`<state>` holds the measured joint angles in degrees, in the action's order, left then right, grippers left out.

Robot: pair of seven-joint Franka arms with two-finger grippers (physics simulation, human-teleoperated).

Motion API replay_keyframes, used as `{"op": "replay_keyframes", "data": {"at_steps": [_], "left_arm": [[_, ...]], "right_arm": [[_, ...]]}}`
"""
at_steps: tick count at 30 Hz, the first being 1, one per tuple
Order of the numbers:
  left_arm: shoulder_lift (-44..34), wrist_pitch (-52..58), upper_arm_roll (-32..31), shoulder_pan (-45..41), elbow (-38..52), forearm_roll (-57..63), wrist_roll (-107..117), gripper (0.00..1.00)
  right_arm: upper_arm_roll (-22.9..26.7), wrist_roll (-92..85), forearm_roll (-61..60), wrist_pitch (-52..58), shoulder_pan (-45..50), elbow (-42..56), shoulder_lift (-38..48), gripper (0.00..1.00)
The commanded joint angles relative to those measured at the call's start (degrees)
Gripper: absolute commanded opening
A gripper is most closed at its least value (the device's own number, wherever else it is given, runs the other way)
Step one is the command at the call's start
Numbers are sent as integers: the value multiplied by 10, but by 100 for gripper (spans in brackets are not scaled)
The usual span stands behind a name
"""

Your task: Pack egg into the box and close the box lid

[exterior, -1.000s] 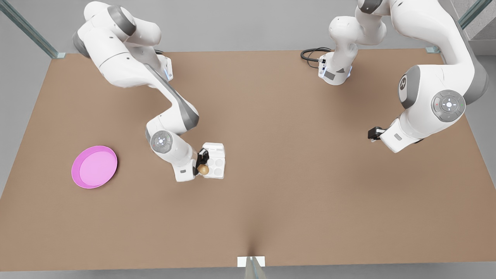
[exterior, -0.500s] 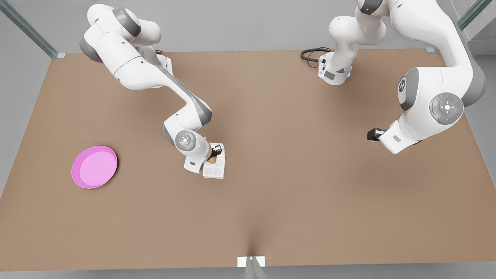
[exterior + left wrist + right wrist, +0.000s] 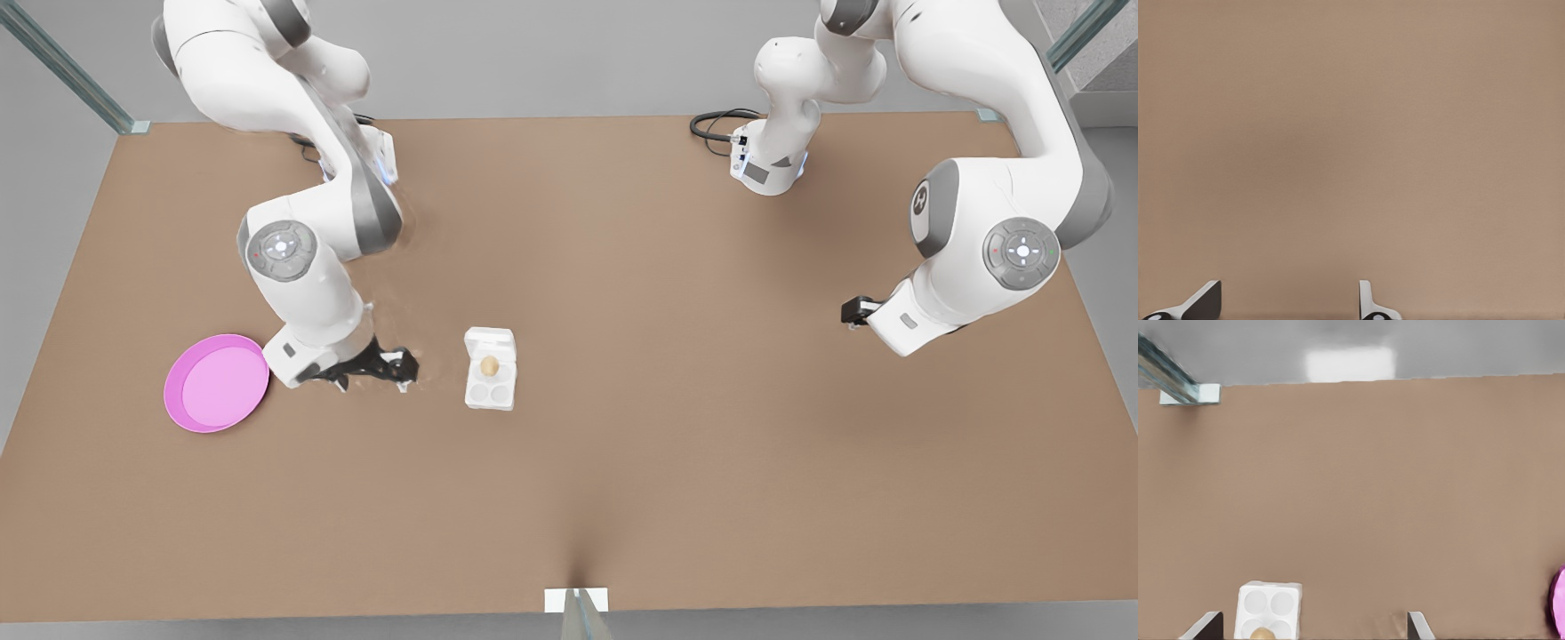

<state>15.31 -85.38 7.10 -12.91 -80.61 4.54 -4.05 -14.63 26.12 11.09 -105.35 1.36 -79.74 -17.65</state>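
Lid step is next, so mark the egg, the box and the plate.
egg [image 3: 489, 365]: front view, its top.
box [image 3: 490, 398]: front view, tray's near rim.
plate [image 3: 216, 384]: front view, bare middle.

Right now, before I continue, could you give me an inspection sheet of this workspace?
Surface: brown table, flat.
Job's things: egg sits in one cup of the box; lid open, not over the cups.
Clutter: pink plate, at the front view's left.
Grippers: right gripper open, holding nothing, between plate and box; left gripper open, waiting at the front view's right.
Cables: black cable beside an arm base.
Surroundings: glass post at a table corner.
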Motion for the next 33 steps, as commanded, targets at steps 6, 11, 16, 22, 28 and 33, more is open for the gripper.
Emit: {"op": "replay_keyframes", "data": {"at_steps": [6,11,16,22,28,33], "left_arm": [[72,102,-2,-340,1,-161,625,100],[192,-225,-100,-385,9,-248,897,21],[235,-310,-98,-404,-44,-215,896,21],[280,-512,-98,-418,-41,-100,890,21],[300,-547,-96,-419,-36,-52,875,21],[312,-546,-68,-418,3,-49,861,21]], "right_arm": [[77,-366,-56,249,-72,24,31,100],[74,-368,-48,254,-65,29,28,100],[77,-368,-42,281,-73,32,17,100],[78,-367,-61,279,-74,65,16,100],[79,-364,-60,279,-72,65,15,100],[79,-365,-51,279,-70,65,15,100]]}}
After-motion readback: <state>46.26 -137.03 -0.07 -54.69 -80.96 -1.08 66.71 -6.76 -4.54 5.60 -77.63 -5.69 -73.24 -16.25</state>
